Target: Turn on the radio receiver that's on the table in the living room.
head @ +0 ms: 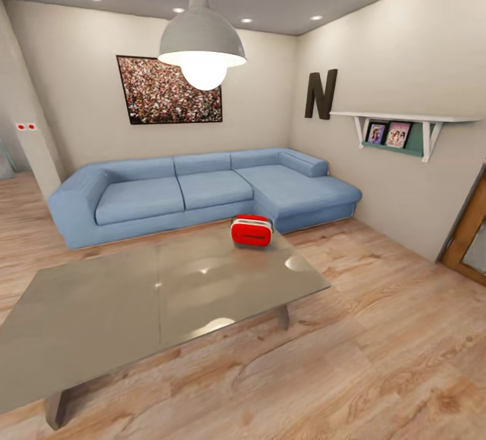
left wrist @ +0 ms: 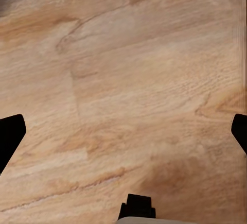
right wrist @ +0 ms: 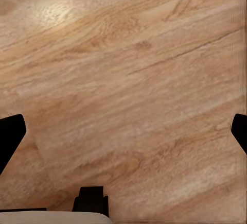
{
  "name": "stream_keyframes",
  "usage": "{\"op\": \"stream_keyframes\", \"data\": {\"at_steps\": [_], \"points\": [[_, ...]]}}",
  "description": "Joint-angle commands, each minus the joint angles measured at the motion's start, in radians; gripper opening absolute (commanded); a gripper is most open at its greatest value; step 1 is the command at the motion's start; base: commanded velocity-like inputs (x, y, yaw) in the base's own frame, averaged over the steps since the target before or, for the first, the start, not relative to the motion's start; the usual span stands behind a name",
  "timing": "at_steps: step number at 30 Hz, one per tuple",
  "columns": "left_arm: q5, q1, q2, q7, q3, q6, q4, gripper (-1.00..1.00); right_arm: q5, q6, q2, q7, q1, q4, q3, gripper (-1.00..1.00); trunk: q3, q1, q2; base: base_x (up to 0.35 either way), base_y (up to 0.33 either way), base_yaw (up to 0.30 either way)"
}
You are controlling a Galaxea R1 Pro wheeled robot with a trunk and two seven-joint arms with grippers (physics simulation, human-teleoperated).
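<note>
The radio receiver [head: 252,230], a small red box with white sides and a slatted front, stands at the far right corner of the long low table [head: 101,305] with its glossy grey top. In the left wrist view my left gripper [left wrist: 123,134] is open, its black fingertips [left wrist: 11,136] wide apart over bare wood floor. My right gripper [right wrist: 123,134] is open too, with dark fingertips [right wrist: 11,135] at both sides of the right wrist view and only floor between them.
A blue sectional sofa [head: 202,190] runs along the back wall behind the table, under a framed crowd photo [head: 169,90]. A white pendant lamp [head: 202,45] hangs over the table. On the right wall are a shelf [head: 405,123] and a wooden door [head: 469,231]. Wood floor [head: 378,345] lies right of the table.
</note>
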Motion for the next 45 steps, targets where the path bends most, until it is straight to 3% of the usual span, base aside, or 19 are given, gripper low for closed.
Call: {"op": "stream_keyframes", "data": {"at_steps": [1,24,45], "points": [[0.000,0.000,0.000,0.000,0.000,0.000,0.000,1.00,0.000,0.000,0.000,0.000,0.000,0.000,0.000,1.00,0.000,0.000,0.000,0.000,0.000,-0.299],[0.000,0.000,0.006,0.000,0.000,0.003,0.001,1.00,0.001,0.000,0.001,-0.006,0.000,0.000,0.003,1.00,0.000,0.000,0.000,0.006,0.000,-0.299],[0.000,0.000,0.006,0.001,0.001,0.005,0.001,1.00,0.001,0.000,0.001,-0.006,0.000,0.000,0.003,1.00,0.000,0.000,0.000,0.135,0.000,-0.299]]}}
